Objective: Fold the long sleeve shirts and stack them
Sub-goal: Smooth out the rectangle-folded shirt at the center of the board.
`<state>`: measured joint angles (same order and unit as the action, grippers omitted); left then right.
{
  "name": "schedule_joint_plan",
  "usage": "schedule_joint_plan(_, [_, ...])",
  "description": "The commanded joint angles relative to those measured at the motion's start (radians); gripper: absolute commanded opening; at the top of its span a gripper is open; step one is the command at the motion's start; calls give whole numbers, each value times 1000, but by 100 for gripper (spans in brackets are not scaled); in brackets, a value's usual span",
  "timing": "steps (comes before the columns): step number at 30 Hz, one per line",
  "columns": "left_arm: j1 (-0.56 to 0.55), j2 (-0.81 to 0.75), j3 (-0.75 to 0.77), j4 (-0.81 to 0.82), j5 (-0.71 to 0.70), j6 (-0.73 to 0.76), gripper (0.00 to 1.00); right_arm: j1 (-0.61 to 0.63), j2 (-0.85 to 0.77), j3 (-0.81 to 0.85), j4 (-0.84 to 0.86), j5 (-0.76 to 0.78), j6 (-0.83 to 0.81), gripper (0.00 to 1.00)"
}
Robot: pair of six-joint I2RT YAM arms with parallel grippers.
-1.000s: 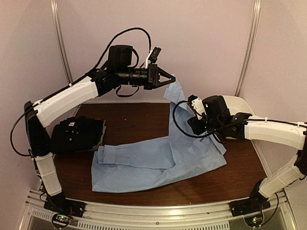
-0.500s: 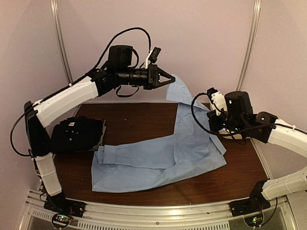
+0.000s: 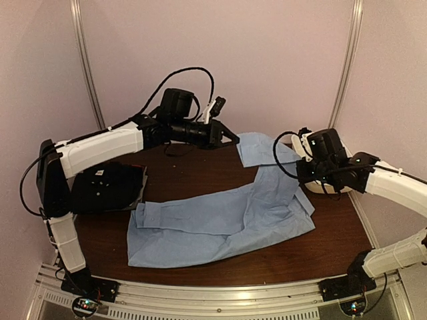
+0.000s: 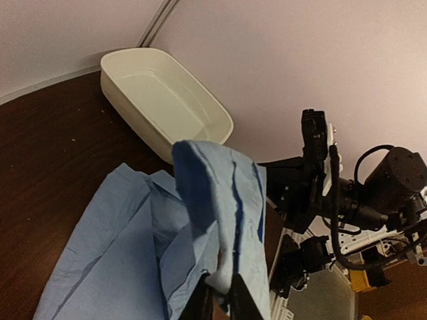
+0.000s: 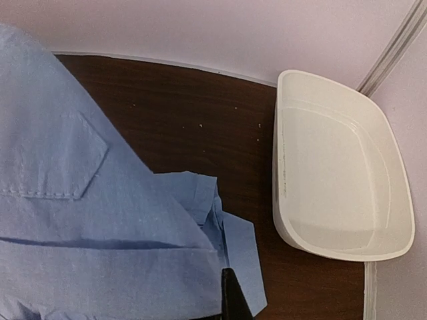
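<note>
Our left gripper [image 3: 231, 139] clasps the far edge of the light blue shirt [image 3: 220, 221]; the right gripper [image 5: 230, 295] sits clenched by its collar. We should lay the fold flat, edges squared.

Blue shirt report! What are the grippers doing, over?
Left gripper shut on light blue collared cloth shirt, corner lifted. Right gripper shut by collar. White oval plastic tub stands clear.

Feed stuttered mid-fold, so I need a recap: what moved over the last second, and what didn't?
The left gripper lowered, bringing the pinched edge of the light blue shirt down toward the table. The right gripper drew back rightward, its jaws shutting. The black shirt and the blue shirt's body stayed put.
</note>
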<state>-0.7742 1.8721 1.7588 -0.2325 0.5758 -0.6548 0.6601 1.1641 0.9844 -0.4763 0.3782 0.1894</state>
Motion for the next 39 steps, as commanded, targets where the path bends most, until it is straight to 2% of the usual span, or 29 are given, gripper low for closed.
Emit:
schedule_joint_plan(1, [14,-68,-90,31,-107,69,22,-80,47,26,-36,-9,52,0])
schedule_joint_plan(6, [25,-177,-284,-2,-303,138,59,-142,142,34,3,-97,47,0])
schedule_joint_plan(8, [26,-234,-393,-22,-384,161,68,-160,181,45,12,-117,44,0])
schedule_joint_plan(10, [26,-292,-523,-38,-410,166,71,-175,206,52,22,-135,40,0])
schedule_joint_plan(17, [26,-534,-969,-117,-508,26,69,-191,248,51,55,-181,25,0])
schedule_joint_plan(21, [26,-663,-1121,-182,-549,-89,63,-192,267,46,72,-210,21,0])
schedule_joint_plan(25, [26,-743,-1194,-226,-590,-165,53,-192,287,39,89,-237,16,0])
schedule_joint_plan(29, [26,-739,-1227,-248,-583,-194,45,-192,300,37,94,-253,8,0])
schedule_joint_plan(39, [26,-655,-1238,-218,-591,-154,37,-192,305,43,101,-264,-12,0])
